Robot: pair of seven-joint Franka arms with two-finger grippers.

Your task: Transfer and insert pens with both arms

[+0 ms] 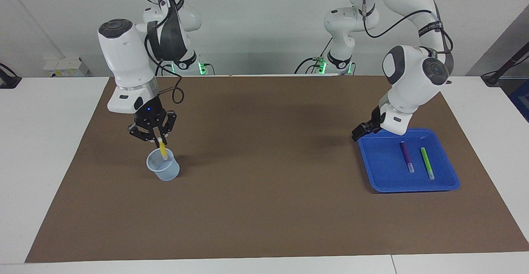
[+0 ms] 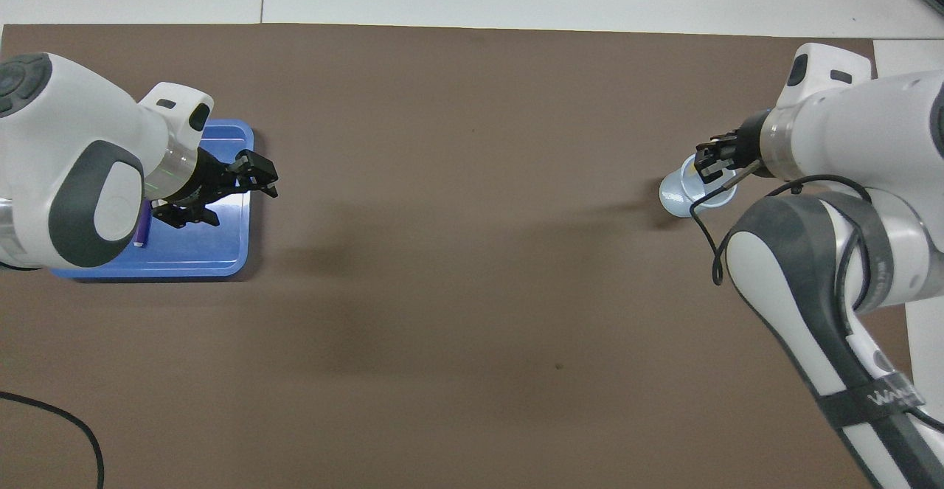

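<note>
My right gripper (image 1: 158,139) (image 2: 709,167) is shut on the yellow pen (image 1: 163,150). The pen hangs nearly upright with its lower end at the mouth of the clear plastic cup (image 1: 163,165) (image 2: 677,192). My left gripper (image 1: 358,132) (image 2: 240,201) is open and holds nothing. It hovers over the corner of the blue tray (image 1: 384,166) (image 2: 214,245) nearest the robots and the table's middle. The purple pen (image 1: 406,156) (image 2: 140,231) and the green pen (image 1: 427,163) lie side by side in the tray. In the overhead view the left arm hides the green pen.
A brown mat (image 1: 264,191) covers the table between the cup and the tray. White table surface (image 1: 45,141) borders the mat at both ends.
</note>
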